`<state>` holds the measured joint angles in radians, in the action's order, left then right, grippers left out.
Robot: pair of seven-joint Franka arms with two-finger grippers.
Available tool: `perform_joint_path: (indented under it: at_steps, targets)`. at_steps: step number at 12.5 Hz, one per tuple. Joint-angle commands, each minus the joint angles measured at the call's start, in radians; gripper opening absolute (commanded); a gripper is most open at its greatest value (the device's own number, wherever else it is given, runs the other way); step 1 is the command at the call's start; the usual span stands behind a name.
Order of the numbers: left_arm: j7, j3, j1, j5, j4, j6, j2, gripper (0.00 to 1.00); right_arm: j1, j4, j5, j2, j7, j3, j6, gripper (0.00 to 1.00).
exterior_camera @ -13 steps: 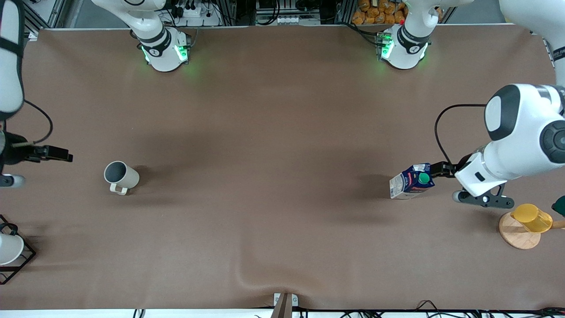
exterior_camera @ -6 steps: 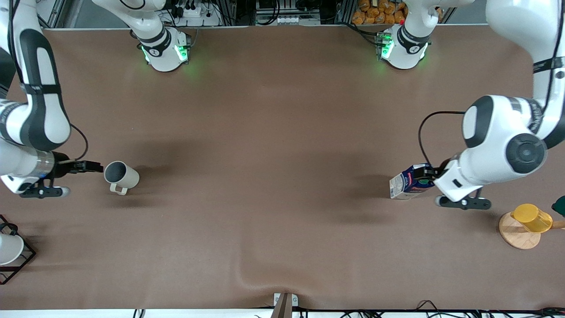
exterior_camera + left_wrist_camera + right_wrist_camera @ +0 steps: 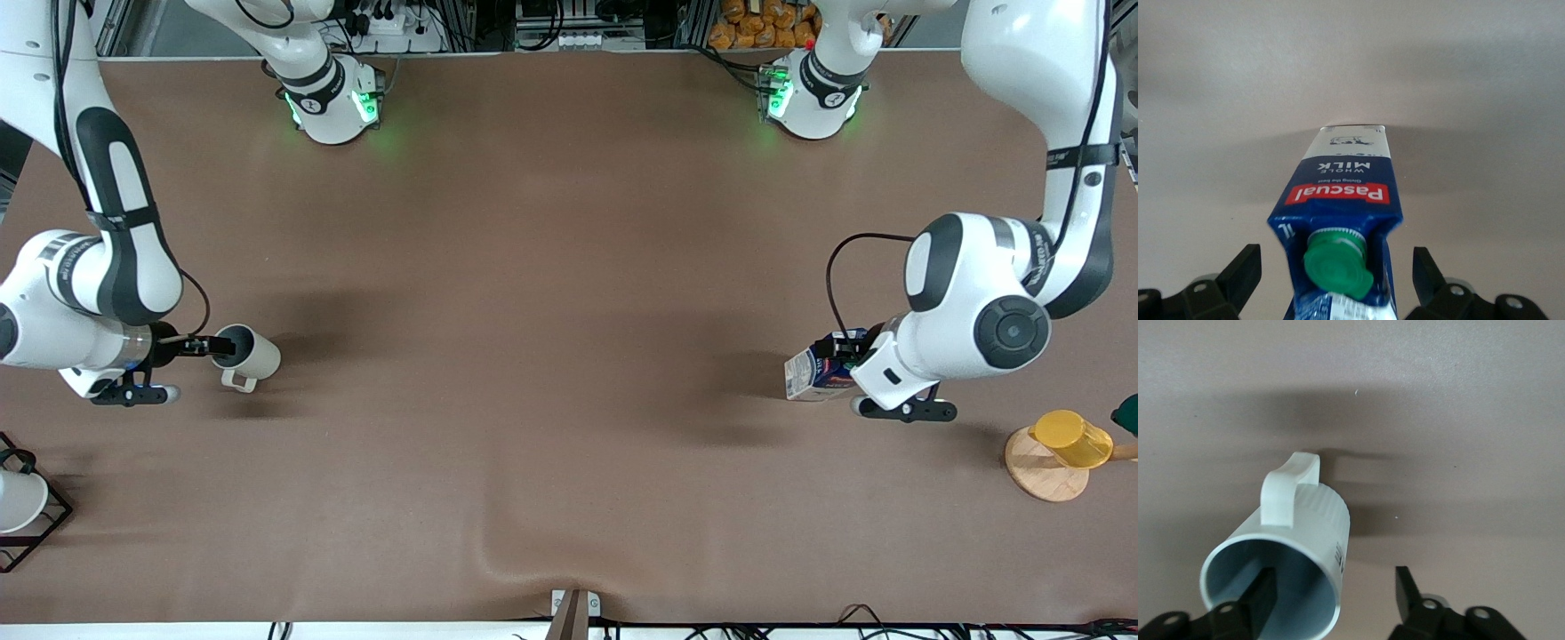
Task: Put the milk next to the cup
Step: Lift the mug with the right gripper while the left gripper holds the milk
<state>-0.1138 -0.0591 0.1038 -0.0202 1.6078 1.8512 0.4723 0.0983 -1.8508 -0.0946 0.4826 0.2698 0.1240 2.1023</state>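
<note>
The milk (image 3: pixel 807 373), a blue and white carton with a green cap (image 3: pixel 1338 261) and a red label, stands at the left arm's end of the table. My left gripper (image 3: pixel 840 354) is open around its top. In the left wrist view the gripper (image 3: pixel 1336 267) has a black finger on either side of the milk (image 3: pixel 1345 180), with gaps. The cream cup (image 3: pixel 258 357) stands at the right arm's end. My right gripper (image 3: pixel 213 347) is open at its rim. In the right wrist view the gripper (image 3: pixel 1335 597) has one finger inside the cup (image 3: pixel 1308 520) and one outside its wall.
A yellow cup on a round wooden base (image 3: pixel 1071 440) stands near the milk, nearer the front camera. A white cup in a black wire rack (image 3: pixel 18 502) sits at the table edge near the mug. The brown cloth has a wrinkle (image 3: pixel 498 560) at its front edge.
My left gripper has moved in over the milk's top. My right gripper has moved across to the cup, and one finger now sits inside its rim.
</note>
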Motion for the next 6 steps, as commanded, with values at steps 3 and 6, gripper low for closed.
perform_joint_path:
  at_steps: [3,6]
  targets:
    - [-0.064,-0.004,0.004,-0.026,-0.003,-0.009,0.025,0.01,0.015,-0.002,-0.025,-0.018,0.014,-0.017,0.001,0.00]
    - [-0.075,-0.004,0.004,-0.027,-0.015,-0.010,0.028,0.00,0.008,0.018,-0.025,-0.027,0.003,-0.018,-0.021,0.00]
